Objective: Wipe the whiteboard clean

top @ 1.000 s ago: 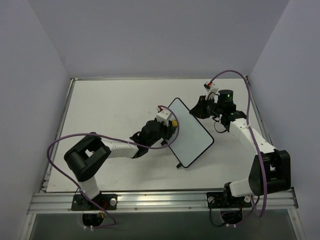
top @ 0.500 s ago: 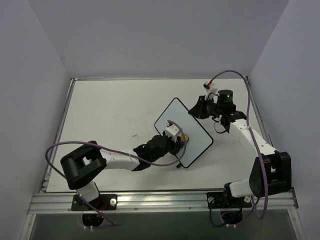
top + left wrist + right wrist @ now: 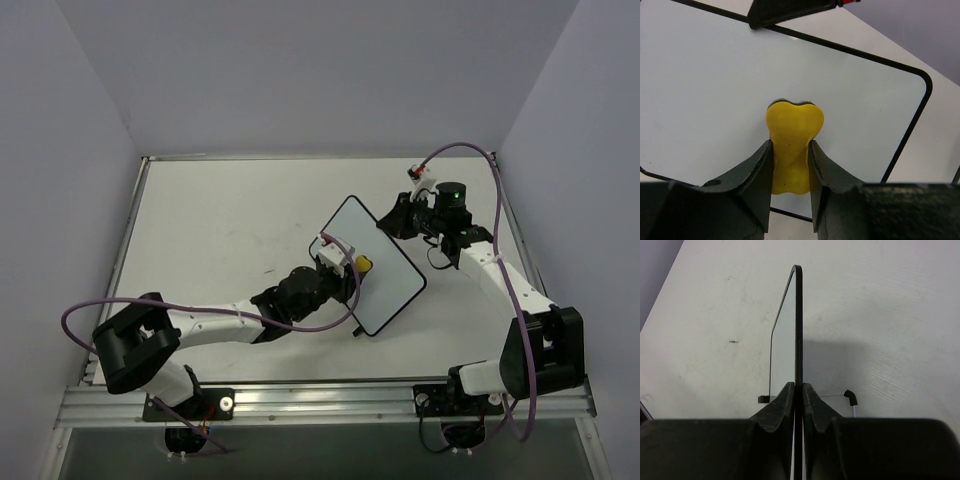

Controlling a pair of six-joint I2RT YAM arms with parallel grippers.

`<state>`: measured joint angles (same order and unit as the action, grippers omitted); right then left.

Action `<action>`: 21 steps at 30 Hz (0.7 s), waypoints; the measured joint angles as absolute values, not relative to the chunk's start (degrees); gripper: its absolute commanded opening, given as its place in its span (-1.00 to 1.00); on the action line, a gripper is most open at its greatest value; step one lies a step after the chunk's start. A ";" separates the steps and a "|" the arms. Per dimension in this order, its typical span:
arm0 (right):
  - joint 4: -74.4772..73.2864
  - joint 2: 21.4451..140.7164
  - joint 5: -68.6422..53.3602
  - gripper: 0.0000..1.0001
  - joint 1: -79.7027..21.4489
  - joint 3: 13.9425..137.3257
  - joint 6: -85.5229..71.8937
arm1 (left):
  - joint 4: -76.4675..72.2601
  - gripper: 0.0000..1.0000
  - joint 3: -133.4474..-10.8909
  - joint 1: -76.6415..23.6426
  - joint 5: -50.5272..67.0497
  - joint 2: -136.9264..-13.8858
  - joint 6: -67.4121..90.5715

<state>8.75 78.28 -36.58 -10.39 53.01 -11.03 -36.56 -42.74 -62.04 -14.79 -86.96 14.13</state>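
The whiteboard [image 3: 385, 272] stands tilted on the table, white with a thin black frame; its face looks blank in the left wrist view [image 3: 715, 90]. My right gripper [image 3: 397, 222] is shut on its top edge, seen edge-on in the right wrist view [image 3: 798, 330]. My left gripper [image 3: 352, 270] is shut on the yellow bone-shaped eraser [image 3: 363, 264], whose end presses against the board's face near its middle [image 3: 792, 145].
The table [image 3: 220, 220] is off-white with low rails and grey walls on three sides. A small black foot [image 3: 852, 396] of the board rests on the table. Purple cables loop from both arms.
My left gripper swept the eraser from the board's upper left edge down to its lower part, then back up toward the middle. The right gripper and board held still.
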 measured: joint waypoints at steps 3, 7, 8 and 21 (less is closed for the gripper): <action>8.69 77.93 -36.27 -1.00 -10.83 53.01 -11.09 | -36.03 -0.95 -42.74 -60.95 -15.11 -86.04 14.15; 8.29 77.52 -35.92 -1.00 -11.05 52.99 -11.09 | -34.61 -0.95 -42.76 -58.92 -15.22 -85.36 14.22; 8.21 77.49 -35.79 -1.00 -11.07 52.99 -11.09 | -34.22 -0.95 -42.76 -58.30 -15.22 -85.06 14.28; 8.64 77.43 -33.82 -0.72 -11.27 52.29 -12.19 | -30.20 -0.95 -42.70 -48.58 -14.92 -78.56 17.41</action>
<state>8.64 77.43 -33.82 -11.27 52.29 -12.19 -30.20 -42.70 -48.58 -14.92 -78.56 17.41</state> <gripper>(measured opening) 0.105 0.378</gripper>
